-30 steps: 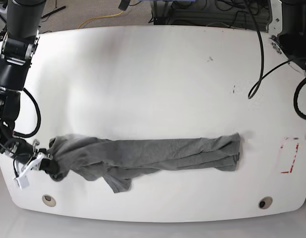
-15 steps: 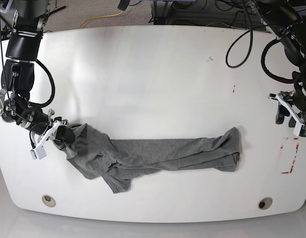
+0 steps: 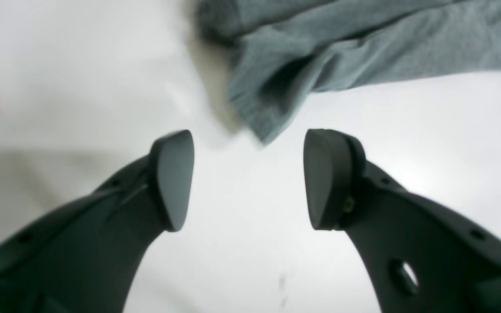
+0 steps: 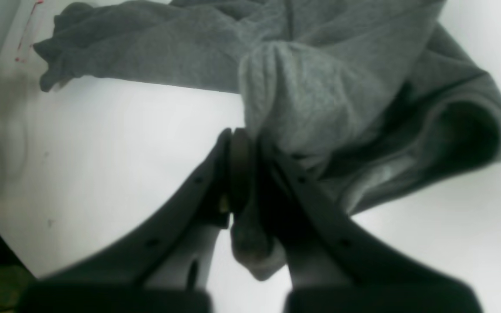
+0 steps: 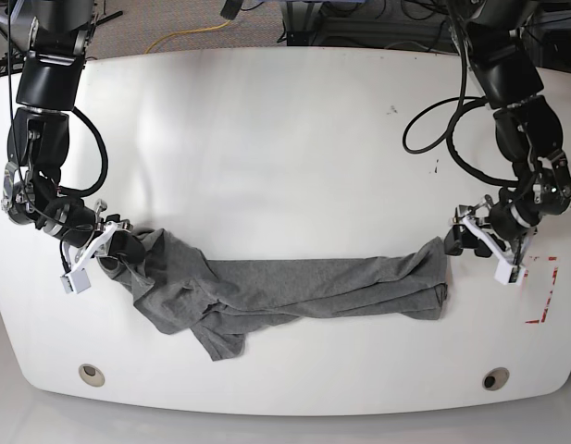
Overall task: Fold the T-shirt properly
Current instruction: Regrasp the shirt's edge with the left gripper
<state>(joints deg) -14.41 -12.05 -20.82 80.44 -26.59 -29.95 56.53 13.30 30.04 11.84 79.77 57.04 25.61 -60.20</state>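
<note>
Across the white surface the T-shirt lies bunched in a long band. The right gripper has its jaws clamped on one end (likely to pull it taut); the left gripper, jaws apart and empty, hovers just beside the other end, seemingly lining up a matching pinch.

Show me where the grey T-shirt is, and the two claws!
T-shirt (image 5: 313, 287): base view, middle of the long bunched-up cloth.
Right claw (image 4: 250, 148): right wrist view, between the fingertips pinching the T-shirt.
Left claw (image 3: 248, 178): left wrist view, the open gap between its fingertips, nothing inside.
</note>
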